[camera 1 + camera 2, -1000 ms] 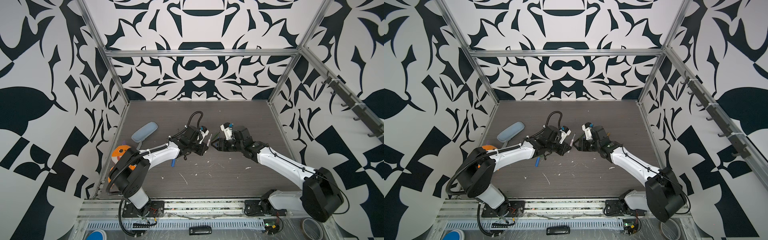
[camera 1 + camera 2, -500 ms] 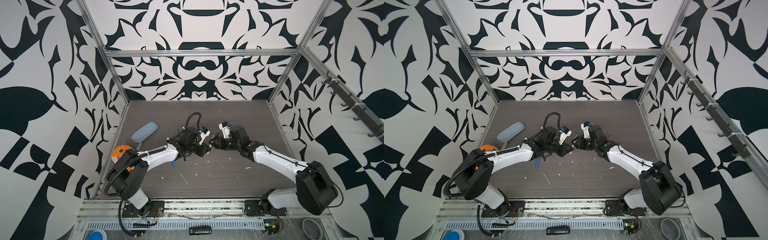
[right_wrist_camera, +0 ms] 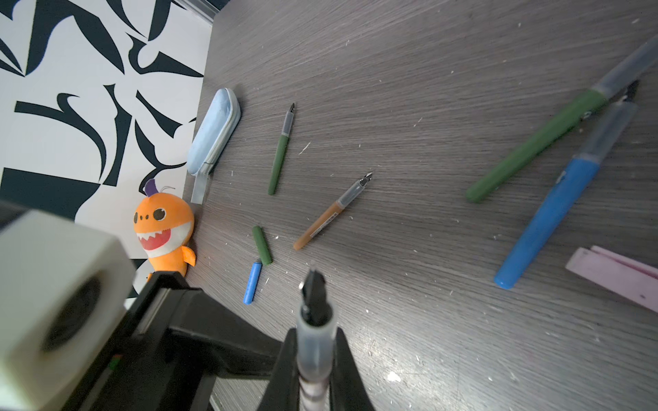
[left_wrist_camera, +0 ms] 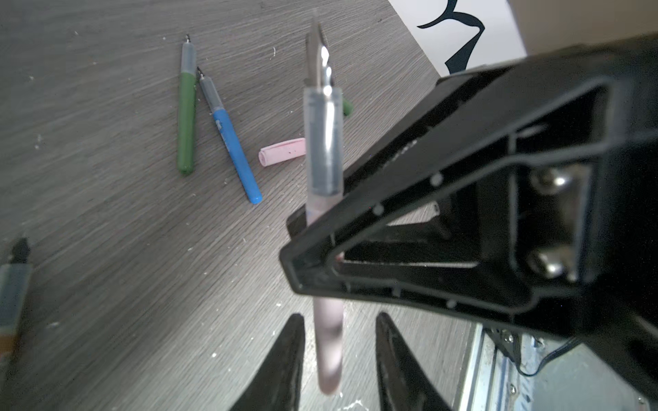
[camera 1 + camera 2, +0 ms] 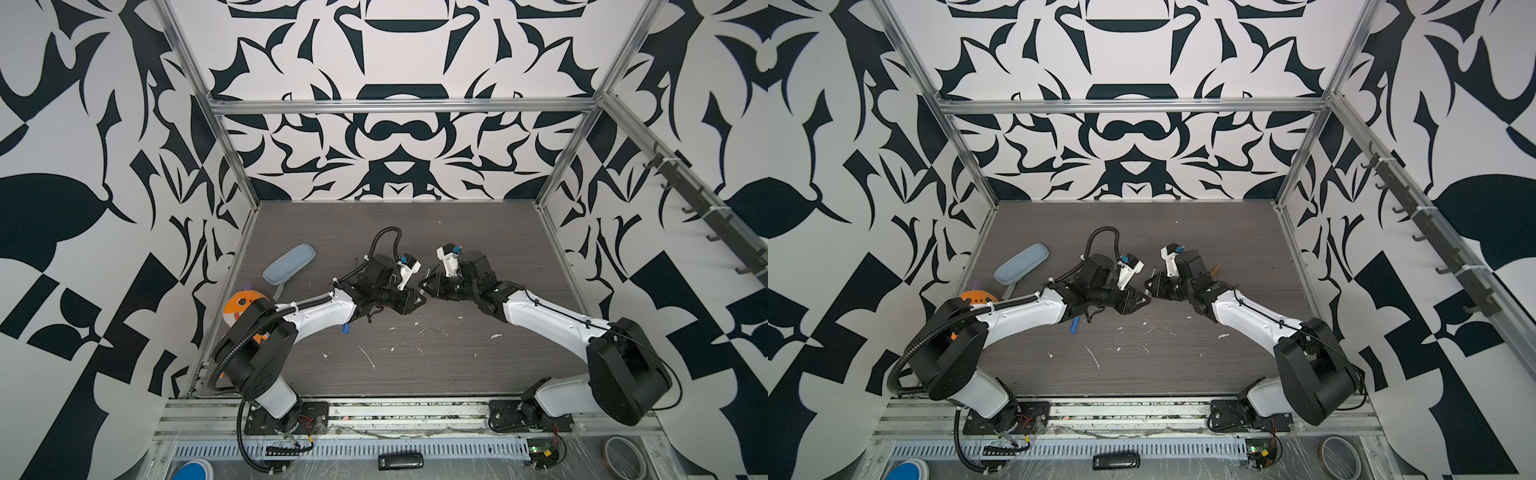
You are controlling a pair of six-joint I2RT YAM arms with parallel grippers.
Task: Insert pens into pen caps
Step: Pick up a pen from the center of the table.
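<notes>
We're watching the pink pen (image 4: 324, 149) hanging in the air, clear of the worktop (image 4: 106, 249). The right pincer (image 3: 315, 334) is clenching it on the barrel, near where the clear section begins, with the nib poking out ahead. The left pincer (image 4: 340, 316) is sitting released around the tail end of the same pen. Daylight is showing on both sides of the barrel there, so it's carrying nothing.

Down below, the pink cap (image 4: 283, 152) is lying on its side on the worktop, near the blue pen (image 4: 233, 149) and a green pen (image 4: 186, 124), whose front ends are resting just beside each other. Further over, another green pen (image 3: 279, 156), an orange-brown pen (image 3: 329, 213), a green cap (image 3: 262, 245) and a blue cap (image 3: 252, 283) are lying loose, the two caps almost end to end.

We're judging this pen to be light and stiff, with a smooth round barrel that may be wanting to twist or slide in a hard pinch. That fine nib is looking like the fragile part. So the hold belongs on the coloured barrel, leaving the clear section and nib free for the cap. The cap is looking small, hollow and ready to roll. We'd be taking it across its closed end, keeping the mouth open and lined up straight.
</notes>
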